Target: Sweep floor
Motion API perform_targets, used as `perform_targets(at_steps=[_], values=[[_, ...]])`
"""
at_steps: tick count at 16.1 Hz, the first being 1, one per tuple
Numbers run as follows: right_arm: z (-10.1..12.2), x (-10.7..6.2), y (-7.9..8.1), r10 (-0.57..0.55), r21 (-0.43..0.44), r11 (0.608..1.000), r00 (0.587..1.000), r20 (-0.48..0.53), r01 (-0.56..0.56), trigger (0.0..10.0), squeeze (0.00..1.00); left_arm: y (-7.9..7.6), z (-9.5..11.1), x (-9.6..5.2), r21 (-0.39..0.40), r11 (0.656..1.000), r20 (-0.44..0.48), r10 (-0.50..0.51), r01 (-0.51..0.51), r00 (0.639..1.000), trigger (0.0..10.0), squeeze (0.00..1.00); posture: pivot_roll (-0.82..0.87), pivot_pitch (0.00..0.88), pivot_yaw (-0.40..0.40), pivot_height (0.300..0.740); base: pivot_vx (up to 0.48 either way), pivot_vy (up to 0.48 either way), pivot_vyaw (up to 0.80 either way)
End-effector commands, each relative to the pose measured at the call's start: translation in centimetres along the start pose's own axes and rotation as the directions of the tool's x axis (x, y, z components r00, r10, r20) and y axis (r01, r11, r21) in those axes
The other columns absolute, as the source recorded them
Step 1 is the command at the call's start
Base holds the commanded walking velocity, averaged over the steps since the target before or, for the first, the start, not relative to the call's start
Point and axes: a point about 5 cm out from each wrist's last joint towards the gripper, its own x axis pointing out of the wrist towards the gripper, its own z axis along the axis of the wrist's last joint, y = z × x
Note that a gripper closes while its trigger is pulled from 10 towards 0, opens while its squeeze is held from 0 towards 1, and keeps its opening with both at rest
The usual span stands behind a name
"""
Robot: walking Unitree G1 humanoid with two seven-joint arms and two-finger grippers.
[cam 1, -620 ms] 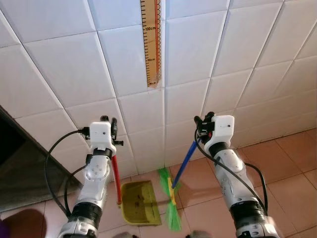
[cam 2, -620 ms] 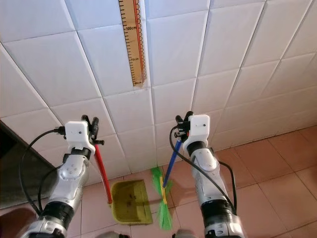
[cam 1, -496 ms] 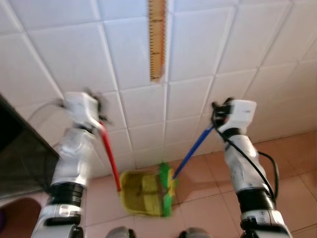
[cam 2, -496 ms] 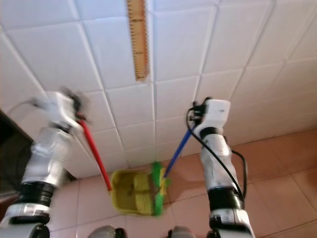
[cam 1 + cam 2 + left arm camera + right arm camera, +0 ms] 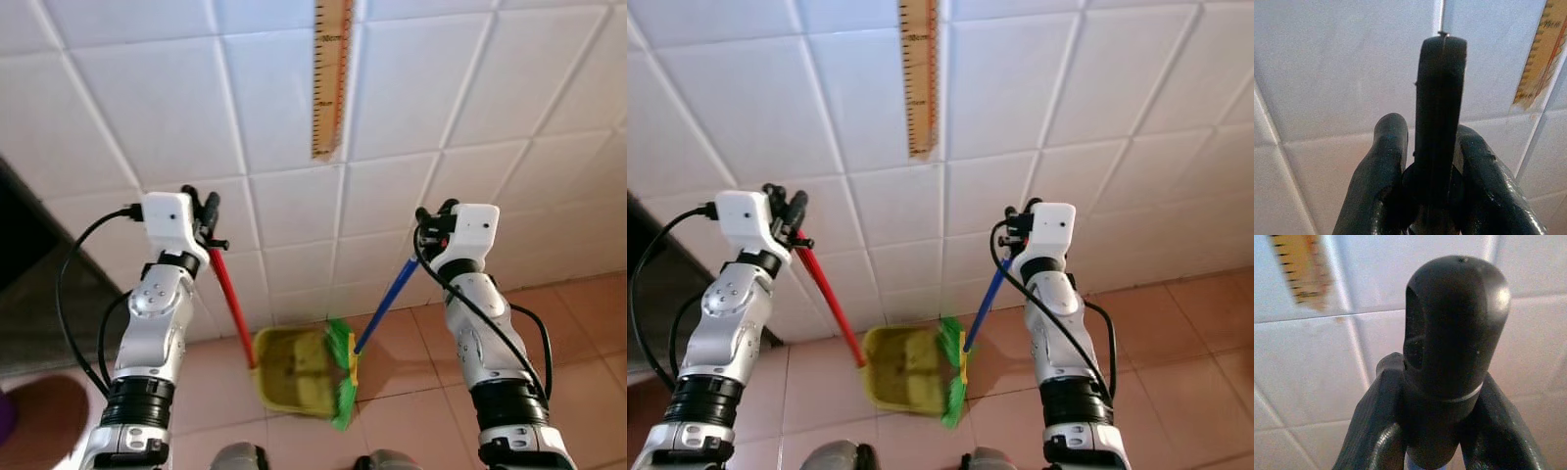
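Note:
A yellow dustpan (image 5: 294,370) with a red handle (image 5: 231,303) rests on the terracotta floor against the white tiled wall. My left gripper (image 5: 199,213) is shut on the black top end of that handle (image 5: 1440,98). A green-bristled broom (image 5: 342,375) with a blue handle (image 5: 387,304) stands at the dustpan's right edge, its bristles touching the pan's mouth. My right gripper (image 5: 434,217) is shut on the broom's rounded black handle cap (image 5: 1454,328). Both arms are raised in front of the wall.
A wooden height ruler (image 5: 330,78) hangs on the white tiled wall (image 5: 490,117) straight ahead. A dark doorway or cabinet (image 5: 29,284) lies at the left. Terracotta floor tiles (image 5: 578,333) extend to the right.
The broom head has swept leftward from right of the dustpan to its mouth. My left arm has swung outward and the dustpan's handle now leans further. The camera has shifted.

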Motion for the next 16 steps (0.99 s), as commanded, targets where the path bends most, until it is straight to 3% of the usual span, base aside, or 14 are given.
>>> perform_targets(at_steps=[1, 6, 9, 10, 16], values=[[0.1, 0.2, 1.1, 0.052, 0.000, 0.999, 0.999, -0.007, -0.052, 10.0, 0.00, 0.7, 0.8, -0.2, 0.043, 0.998, 0.009, 0.037, -0.038, 0.999, 10.0, 0.00, -0.02, 0.000, 0.021, 0.740, 0.000, 0.000, 0.77], [1.0, 0.5, 2.7, 0.166, 0.030, 0.986, 0.986, 0.029, -0.167, 10.0, 0.00, 1.2, 1.6, -0.2, 0.091, 0.993, 0.014, 0.069, -0.070, 0.998, 10.0, 0.00, -0.01, 0.000, 0.006, 0.740, 0.000, 0.000, 0.77], [1.4, 0.5, 4.3, 0.256, 0.026, 0.966, 0.966, 0.047, -0.257, 10.0, 0.00, 1.4, 2.0, -0.1, 0.098, 0.991, 0.020, 0.093, -0.094, 0.996, 10.0, 0.00, -0.01, 0.000, 0.004, 0.740, 0.000, 0.000, 0.77], [1.8, 0.3, 5.5, 0.328, 0.010, 0.944, 0.942, 0.066, -0.329, 10.0, 0.00, 1.6, 2.0, -0.1, 0.100, 0.990, 0.019, 0.102, -0.104, 0.995, 10.0, 0.00, -0.01, 0.000, 0.006, 0.740, 0.000, 0.000, 0.76], [1.9, -0.3, 6.8, 0.425, 0.033, 0.903, 0.903, 0.069, -0.428, 10.0, 0.00, 1.3, 1.8, -0.3, 0.122, 0.983, 0.002, 0.135, -0.134, 0.991, 10.0, 0.00, -0.01, 0.005, 0.012, 0.740, 0.000, 0.000, 0.76]])
